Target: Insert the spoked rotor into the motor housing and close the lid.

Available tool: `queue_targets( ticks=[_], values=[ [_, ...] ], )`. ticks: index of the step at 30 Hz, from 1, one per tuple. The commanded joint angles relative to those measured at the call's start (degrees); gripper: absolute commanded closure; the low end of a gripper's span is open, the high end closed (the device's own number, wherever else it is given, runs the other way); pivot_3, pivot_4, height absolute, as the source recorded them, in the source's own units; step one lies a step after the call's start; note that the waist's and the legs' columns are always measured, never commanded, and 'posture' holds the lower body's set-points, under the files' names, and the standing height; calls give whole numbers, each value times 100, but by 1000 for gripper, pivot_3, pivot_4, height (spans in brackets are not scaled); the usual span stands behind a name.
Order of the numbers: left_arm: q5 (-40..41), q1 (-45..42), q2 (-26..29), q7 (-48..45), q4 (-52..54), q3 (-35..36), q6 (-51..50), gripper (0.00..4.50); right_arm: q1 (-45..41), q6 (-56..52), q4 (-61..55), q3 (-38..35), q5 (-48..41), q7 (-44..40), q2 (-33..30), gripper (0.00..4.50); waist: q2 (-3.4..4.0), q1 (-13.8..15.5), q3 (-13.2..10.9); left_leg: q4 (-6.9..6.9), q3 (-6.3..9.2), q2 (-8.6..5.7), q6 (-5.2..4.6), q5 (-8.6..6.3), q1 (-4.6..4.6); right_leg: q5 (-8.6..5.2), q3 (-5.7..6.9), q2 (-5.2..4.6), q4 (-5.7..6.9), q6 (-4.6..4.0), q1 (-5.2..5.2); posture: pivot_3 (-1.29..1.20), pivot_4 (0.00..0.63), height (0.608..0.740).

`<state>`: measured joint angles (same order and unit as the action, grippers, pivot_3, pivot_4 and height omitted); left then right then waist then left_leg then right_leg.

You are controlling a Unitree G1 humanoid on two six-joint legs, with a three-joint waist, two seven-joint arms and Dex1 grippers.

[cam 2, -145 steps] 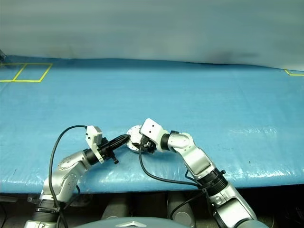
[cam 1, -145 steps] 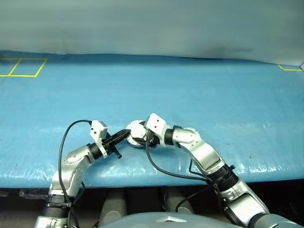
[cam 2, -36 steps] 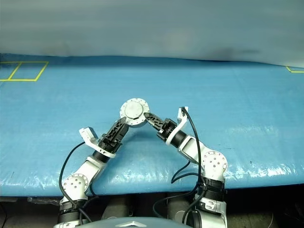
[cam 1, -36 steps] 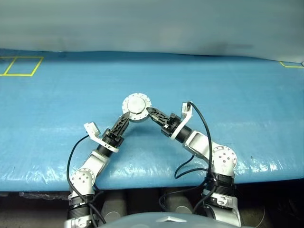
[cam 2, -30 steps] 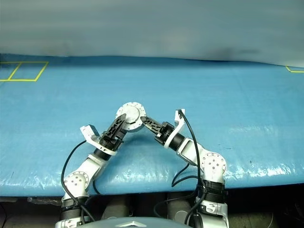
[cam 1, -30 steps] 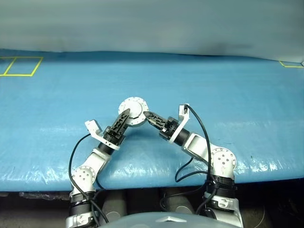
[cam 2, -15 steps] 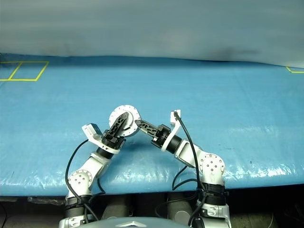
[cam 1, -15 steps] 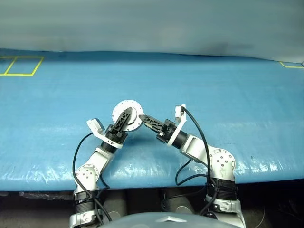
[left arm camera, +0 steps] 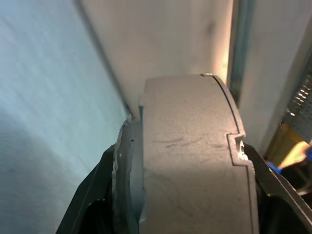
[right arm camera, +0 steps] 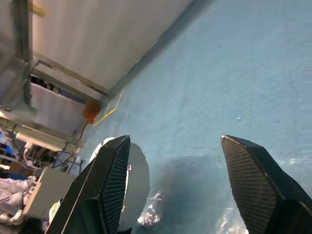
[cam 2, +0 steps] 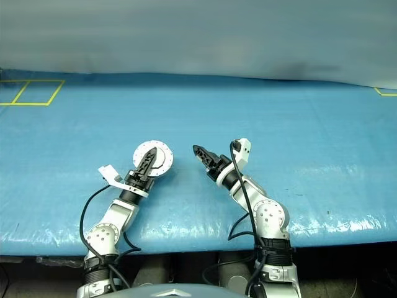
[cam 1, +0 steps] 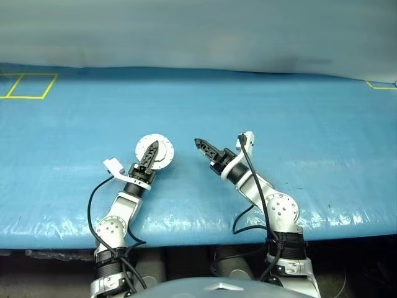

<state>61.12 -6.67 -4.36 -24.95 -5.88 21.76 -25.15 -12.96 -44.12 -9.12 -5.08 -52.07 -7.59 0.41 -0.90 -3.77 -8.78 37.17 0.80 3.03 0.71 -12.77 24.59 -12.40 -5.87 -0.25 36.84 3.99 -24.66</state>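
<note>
Left end effector (cam 1: 151,153) clamps round matte-silver motor housing (cam 1: 155,151); right end effector (cam 1: 200,145) gapes empty.

Blue plastic-covered surface (cam 1: 279,118), yellow tape squares (cam 1: 25,87) at far corners, plain grey wall (cam 1: 198,31) behind.

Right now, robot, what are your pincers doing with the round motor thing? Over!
Left pincer shut on the closed motor housing, lid outward. Right pincer open, holding nothing, apart from it. Blue table, nothing in the way.
</note>
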Motion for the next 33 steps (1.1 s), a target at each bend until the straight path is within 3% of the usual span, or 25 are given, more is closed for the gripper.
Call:
queue_targets(
  ticks=[1,11,18,24,33],
  values=[
    [-249,-677,-221,619,-142,475,1090,1778,-51,38,-149,-3,30,-176,-68,1332,-5,20,-2,2,0,0,1,1,0,1,0,0,1,1,0,0,150,740],
    [-824,-2006,705,1763,-1705,1574,2437,1778,49,100,-397,-51,150,-209,-115,1332,-9,32,-2,0,8,-3,1,1,3,26,2,2,-3,26,3,0,150,740],
    [-1363,-2103,912,2211,-2217,1612,2796,1778,23,78,-465,-24,250,-217,-144,1332,-12,36,1,0,10,-5,2,2,1,28,4,-1,-1,28,7,0,150,740],
    [-1982,-1821,966,2642,-1890,1624,3397,76,-56,-17,-371,-5,325,-195,-177,1305,-10,-15,3,0,10,-4,6,4,-13,28,2,2,6,29,12,0,150,740],
    [-3401,-1417,1071,3200,-1173,1345,4632,31,-159,-10,-248,42,634,-99,-256,1305,-17,71,6,0,10,-3,8,5,-8,40,1,2,5,14,12,0,150,740]
  ],
)
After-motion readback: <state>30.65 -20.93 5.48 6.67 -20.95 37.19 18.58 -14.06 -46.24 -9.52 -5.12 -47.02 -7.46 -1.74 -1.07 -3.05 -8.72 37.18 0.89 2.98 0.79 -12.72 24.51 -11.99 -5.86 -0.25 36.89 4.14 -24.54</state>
